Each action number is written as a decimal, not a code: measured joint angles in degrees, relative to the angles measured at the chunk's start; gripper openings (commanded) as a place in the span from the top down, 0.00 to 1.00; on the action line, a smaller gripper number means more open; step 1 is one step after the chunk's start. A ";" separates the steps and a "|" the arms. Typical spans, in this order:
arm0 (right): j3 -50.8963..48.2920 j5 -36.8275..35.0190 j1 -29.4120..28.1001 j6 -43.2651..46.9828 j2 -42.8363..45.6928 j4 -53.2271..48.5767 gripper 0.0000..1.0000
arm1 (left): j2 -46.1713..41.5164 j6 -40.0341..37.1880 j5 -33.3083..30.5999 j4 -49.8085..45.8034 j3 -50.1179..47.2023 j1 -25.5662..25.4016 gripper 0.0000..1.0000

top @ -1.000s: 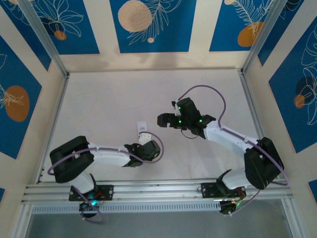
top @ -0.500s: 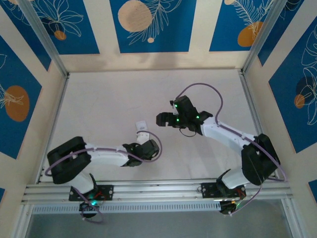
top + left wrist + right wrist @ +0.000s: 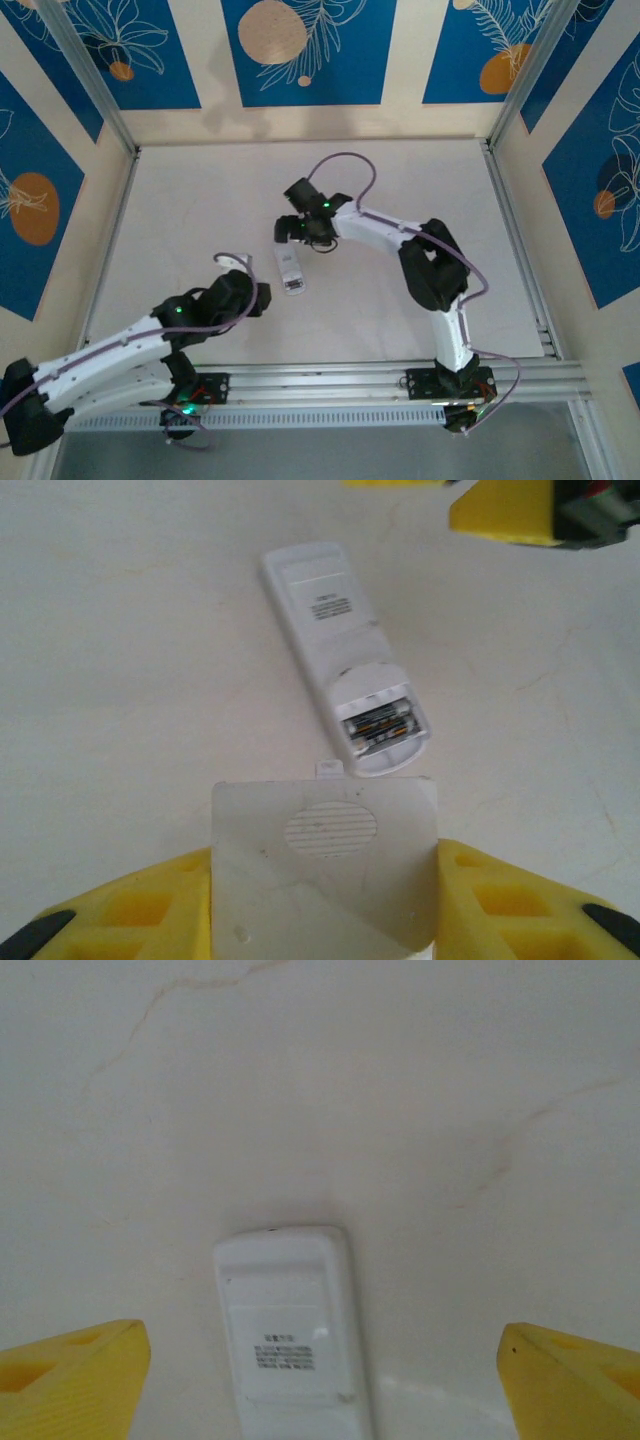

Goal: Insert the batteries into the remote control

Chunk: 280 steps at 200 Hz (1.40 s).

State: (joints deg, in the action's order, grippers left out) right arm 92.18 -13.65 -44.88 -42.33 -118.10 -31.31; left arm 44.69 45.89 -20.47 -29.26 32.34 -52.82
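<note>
The white remote control [image 3: 335, 645] lies back side up on the table, its battery compartment uncovered at the near end. Two dark batteries [image 3: 383, 723] sit side by side inside it. My left gripper [image 3: 325, 880] is shut on the remote's loose white battery cover [image 3: 325, 865], held just short of the uncovered end. From above, the left gripper [image 3: 238, 275] is left of the remote control [image 3: 290, 272]. My right gripper [image 3: 320, 1360] hangs open over the remote control's [image 3: 290, 1340] far end, its fingers wide on either side; from above the right gripper [image 3: 292, 228] sits just behind the remote.
The pale table [image 3: 200, 200] is bordered by metal rails [image 3: 320, 380] at the near edge and by blue patterned walls at the back and sides. The right arm [image 3: 430, 265] reaches across the table's middle.
My left gripper has pulled back to the left of the remote with the cover in its fingers. The right arm has swung left and now hangs over the remote's far end.
</note>
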 measured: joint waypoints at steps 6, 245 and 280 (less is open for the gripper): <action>1.03 -0.48 -0.79 0.00 -1.42 -0.46 0.09 | -1.57 -0.24 0.50 -1.38 -0.09 0.63 0.57; -19.71 -5.31 2.62 -30.29 14.43 -9.09 0.44 | 23.71 -22.14 21.05 11.98 0.87 7.58 0.56; -24.11 -3.63 6.03 -25.75 25.24 -7.54 0.42 | 30.32 -20.24 20.02 14.25 4.17 7.61 0.55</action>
State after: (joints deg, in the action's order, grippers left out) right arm 68.07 -17.28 -38.85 -68.07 -92.86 -38.85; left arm 75.00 25.65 -0.45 -15.00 36.51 -45.21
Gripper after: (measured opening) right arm 0.578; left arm 0.452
